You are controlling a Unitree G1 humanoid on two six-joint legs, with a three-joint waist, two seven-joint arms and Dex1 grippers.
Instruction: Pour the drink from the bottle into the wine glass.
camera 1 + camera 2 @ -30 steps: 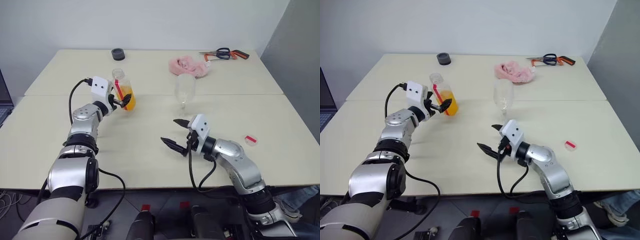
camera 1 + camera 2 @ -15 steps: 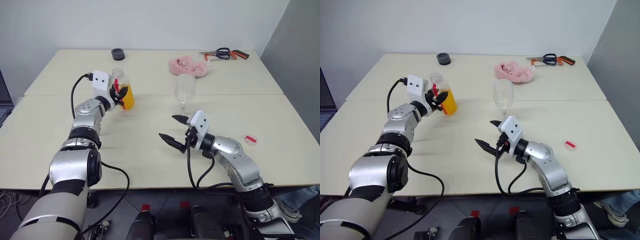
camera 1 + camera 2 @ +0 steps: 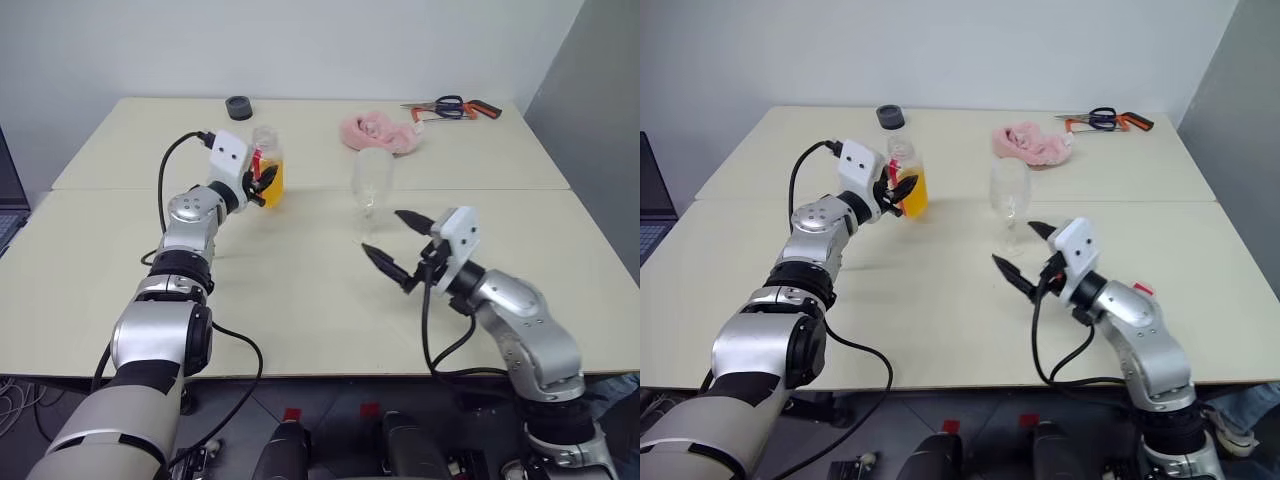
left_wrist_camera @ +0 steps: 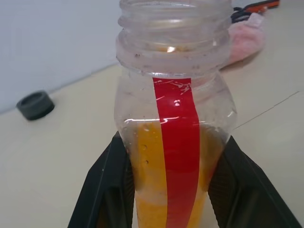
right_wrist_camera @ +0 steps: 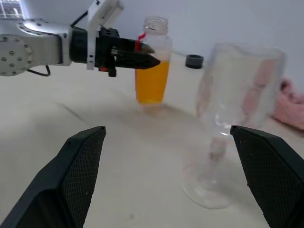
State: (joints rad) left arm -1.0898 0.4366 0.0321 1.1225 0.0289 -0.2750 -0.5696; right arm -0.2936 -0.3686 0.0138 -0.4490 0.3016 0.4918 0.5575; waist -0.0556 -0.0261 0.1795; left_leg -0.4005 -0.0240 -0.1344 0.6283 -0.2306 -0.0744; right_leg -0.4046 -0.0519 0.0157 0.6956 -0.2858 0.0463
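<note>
Left eye view: left gripper (image 3: 262,183) squeezes the open bottle (image 3: 268,172), right gripper (image 3: 402,248) spread wide by the empty wine glass (image 3: 369,180), pouring not started

Even, bright light falls from above; shadows on the tabletop (image 3: 300,290) are faint and soft. The head views are sharp. In the right wrist view the glass (image 5: 235,118) blurs; the bottle (image 4: 173,133) shows small glints.
</note>
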